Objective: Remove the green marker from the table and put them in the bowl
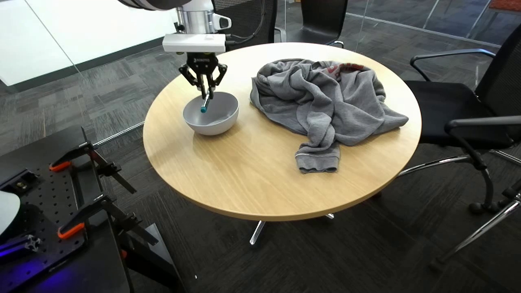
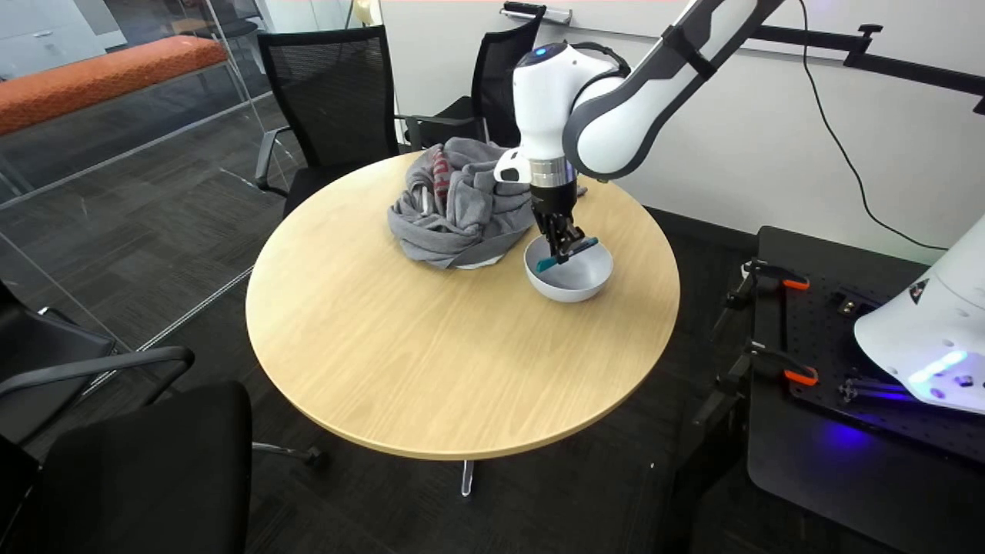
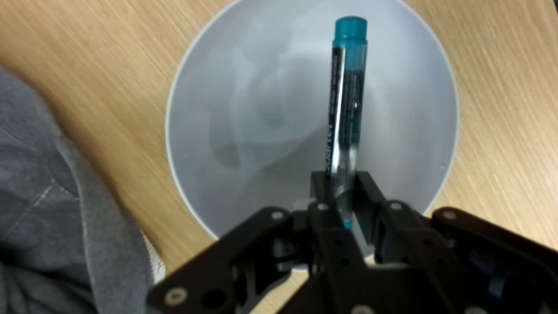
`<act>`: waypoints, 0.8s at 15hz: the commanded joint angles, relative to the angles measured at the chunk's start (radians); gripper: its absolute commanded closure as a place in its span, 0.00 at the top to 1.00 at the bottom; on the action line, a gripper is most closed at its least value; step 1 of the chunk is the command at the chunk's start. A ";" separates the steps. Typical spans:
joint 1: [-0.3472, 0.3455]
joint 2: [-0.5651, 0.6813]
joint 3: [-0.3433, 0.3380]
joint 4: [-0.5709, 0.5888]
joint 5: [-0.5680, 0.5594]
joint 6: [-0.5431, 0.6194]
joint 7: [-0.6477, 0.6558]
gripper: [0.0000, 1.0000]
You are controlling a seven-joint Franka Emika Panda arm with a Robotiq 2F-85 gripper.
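Note:
The green marker (image 3: 346, 100) has a teal end and a clear barrel with a dark label. My gripper (image 3: 342, 181) is shut on the marker near one end, and that end is partly hidden between the fingers. In both exterior views the gripper (image 1: 206, 92) (image 2: 564, 250) holds the marker (image 1: 204, 106) (image 2: 549, 264) tilted over the bowl's opening. The light grey bowl (image 1: 213, 129) (image 2: 568, 294) stands upright on the round wooden table (image 1: 252, 175) (image 2: 431, 362). In the wrist view the bowl (image 3: 209, 100) lies below the marker, with nothing seen inside it.
A crumpled grey sweatshirt (image 1: 325, 101) (image 2: 462, 204) lies on the table beside the bowl. Its edge shows in the wrist view (image 3: 48, 209). Black chairs (image 1: 460, 101) (image 2: 331, 100) stand around the table. A black stand (image 1: 101, 260) with clamps carries the robot base (image 2: 931, 331).

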State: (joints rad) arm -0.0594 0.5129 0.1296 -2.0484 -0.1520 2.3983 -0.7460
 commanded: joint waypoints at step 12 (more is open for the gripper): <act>0.008 -0.119 -0.019 -0.186 -0.026 0.188 0.035 0.88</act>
State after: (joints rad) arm -0.0728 0.4869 0.1291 -2.1723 -0.1539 2.5947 -0.7597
